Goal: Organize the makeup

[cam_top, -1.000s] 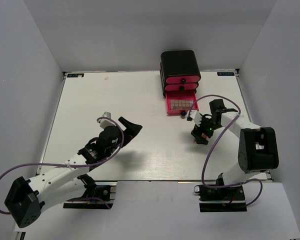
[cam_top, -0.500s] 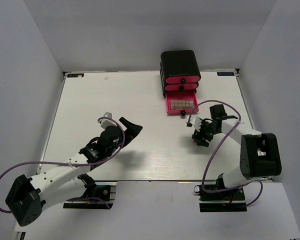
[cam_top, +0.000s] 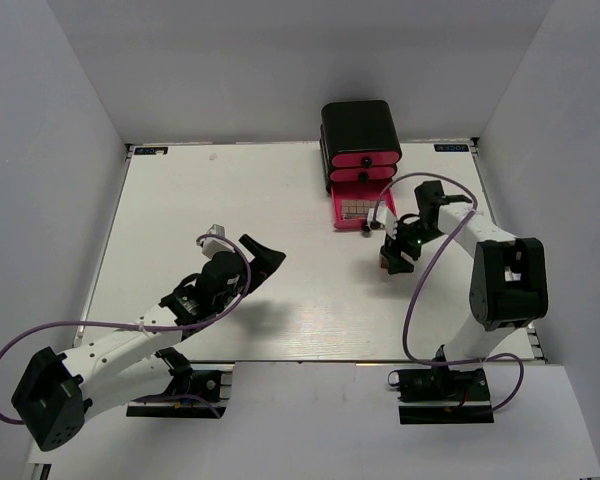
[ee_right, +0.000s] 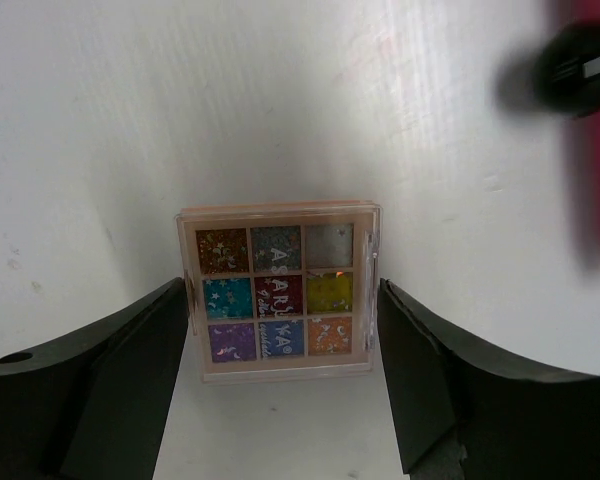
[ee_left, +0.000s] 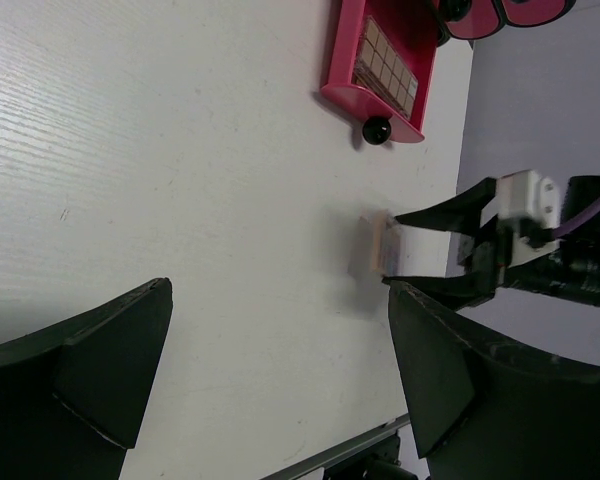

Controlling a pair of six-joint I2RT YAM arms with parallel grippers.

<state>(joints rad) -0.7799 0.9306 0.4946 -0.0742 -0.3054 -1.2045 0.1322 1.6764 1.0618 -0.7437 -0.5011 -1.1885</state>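
The small square multicolour palette point(ee_right: 278, 290) stands between the fingers of my right gripper point(ee_right: 280, 292), which press on its left and right edges. In the top view, the right gripper point(cam_top: 393, 255) holds this palette point(cam_top: 388, 263) just right of and below the open pink drawer point(cam_top: 340, 212). The left wrist view shows the palette point(ee_left: 383, 243) tipped on edge over the table. A brown rectangular palette point(cam_top: 360, 210) lies in the open drawer. My left gripper point(cam_top: 264, 257) hovers open over the table's middle with nothing between its fingers point(ee_left: 120, 350).
The black box point(cam_top: 358, 128) with pink drawers stands at the back, its lowest drawer point(ee_left: 340, 50) pulled out, black knob point(ee_left: 377, 130) toward me. The knob point(ee_right: 575, 62) shows blurred at the upper right of the right wrist view. Grey walls enclose the white table point(cam_top: 230, 200).
My right gripper has closed onto the multicolour palette and carried it back toward the open drawer. The left arm has stayed where it was.
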